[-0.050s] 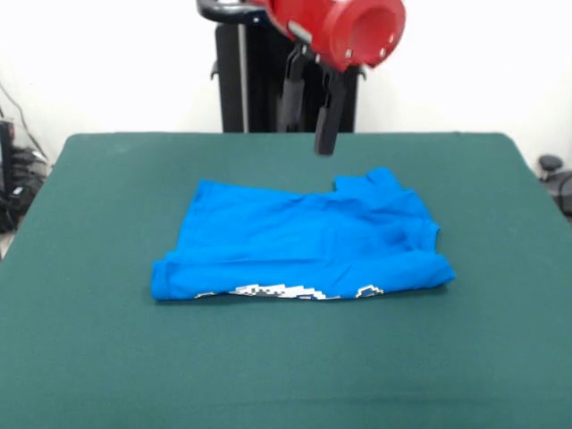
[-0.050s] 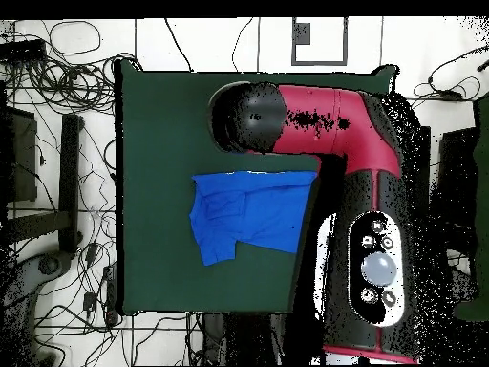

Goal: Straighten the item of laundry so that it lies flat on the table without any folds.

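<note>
The item of laundry [image 1: 299,237], a bright blue T-shirt, lies on the table [image 1: 107,357] a little beyond its middle. It is folded over on itself with the plain blue side up. A strip of white and black graphic [image 1: 295,291] peeks out along its near edge. My gripper [image 1: 306,136] hangs in the air by the shirt's near edge, open and holding nothing. In the overhead view the shirt [image 2: 244,215] shows as a blue patch on the green table [image 2: 162,143]. The red arm [image 2: 325,119] covers the shirt's right edge and hides the gripper.
The green cloth reaches well past the shirt on every side. Many cables [image 2: 67,67] lie on the floor to the left of the table in the overhead view. Dark equipment [image 1: 554,174] sits past the table's right edge in the front view.
</note>
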You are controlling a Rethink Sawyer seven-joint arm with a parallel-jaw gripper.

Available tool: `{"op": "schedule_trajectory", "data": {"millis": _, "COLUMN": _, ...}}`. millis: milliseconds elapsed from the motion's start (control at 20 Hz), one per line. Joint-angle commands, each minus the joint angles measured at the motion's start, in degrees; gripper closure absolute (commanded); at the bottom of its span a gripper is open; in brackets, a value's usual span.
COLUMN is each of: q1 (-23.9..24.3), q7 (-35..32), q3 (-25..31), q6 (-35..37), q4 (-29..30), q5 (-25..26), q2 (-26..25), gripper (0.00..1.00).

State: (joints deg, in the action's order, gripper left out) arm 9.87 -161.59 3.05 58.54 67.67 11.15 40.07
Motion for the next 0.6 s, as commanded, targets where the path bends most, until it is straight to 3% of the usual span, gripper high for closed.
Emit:
{"op": "schedule_trajectory", "data": {"millis": 50, "q1": -0.9, "q7": 6.1, "q3": 4.9, "q6": 6.7, "q4": 5.5, "q5": -3.2, "q2": 1.7, "gripper": 0.00}}
{"op": "schedule_trajectory", "data": {"millis": 600, "q1": -0.6, "q7": 7.1, "q3": 5.9, "q6": -2.8, "q4": 11.0, "q5": -3.1, "q2": 0.2, "gripper": 0.00}}
